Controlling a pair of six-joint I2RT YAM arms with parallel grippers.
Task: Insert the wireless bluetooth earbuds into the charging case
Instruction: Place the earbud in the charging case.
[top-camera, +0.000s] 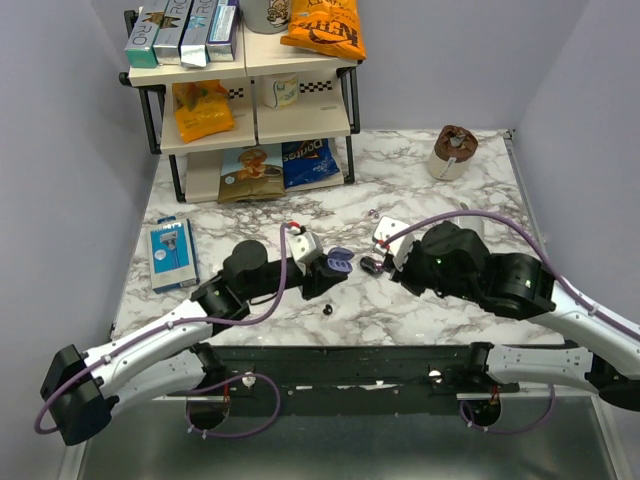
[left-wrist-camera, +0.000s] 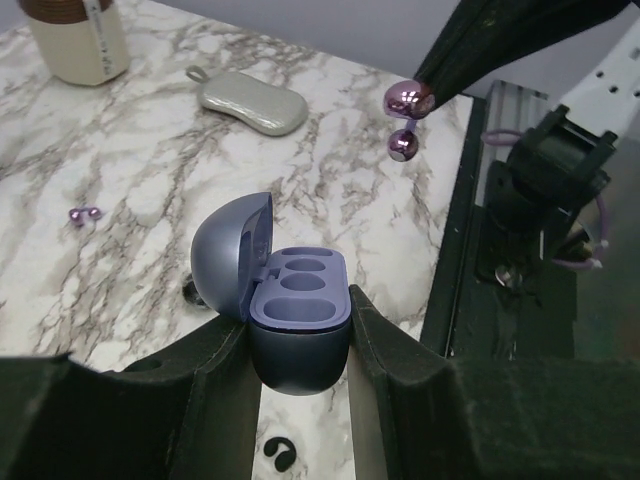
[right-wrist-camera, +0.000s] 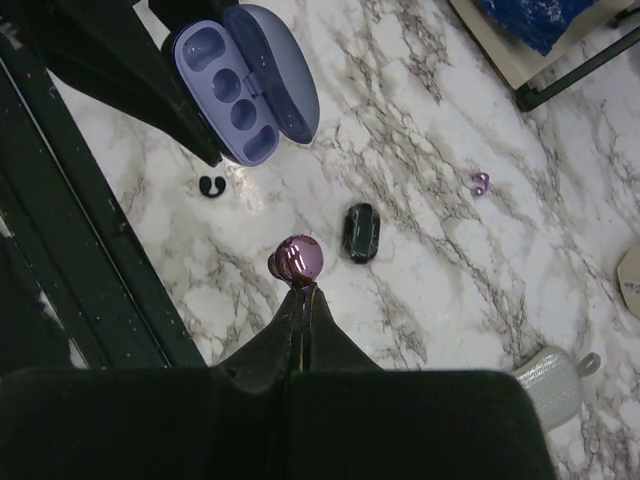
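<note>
- The left gripper (left-wrist-camera: 300, 340) is closed on the charging case (right-wrist-camera: 245, 80). One finger presses on each side of its round bottom.
- The case lid is flipped open. The little hollows inside face up, and nothing is in them.
- The right gripper (right-wrist-camera: 300, 290) is pinched tight on one earbud (left-wrist-camera: 402, 146). It holds the top ball, and the lower ball hangs free under it.
- This earbud is up in the air, near the case but off to its side. It is not over the hollows yet.
- The earbud looks tiny, light and hard. Its skin is shiny and smooth, so I think it is slippery. It could twist in the pinch or pop out.
- I think the top ball is the best place to hold it. Then the free end can go into a hollow first.
- The case is smooth and round too. A hard push could tip it or make it slide. The low sides, away from the lid, look like the right place to grip it.
- A small lilac piece (left-wrist-camera: 83, 214) with two balls lies on the table (top-camera: 400, 180), well apart from the case. I cannot tell if it is the other earbud.
- A little black curl (right-wrist-camera: 211, 186) lies on the table near the case.
</note>
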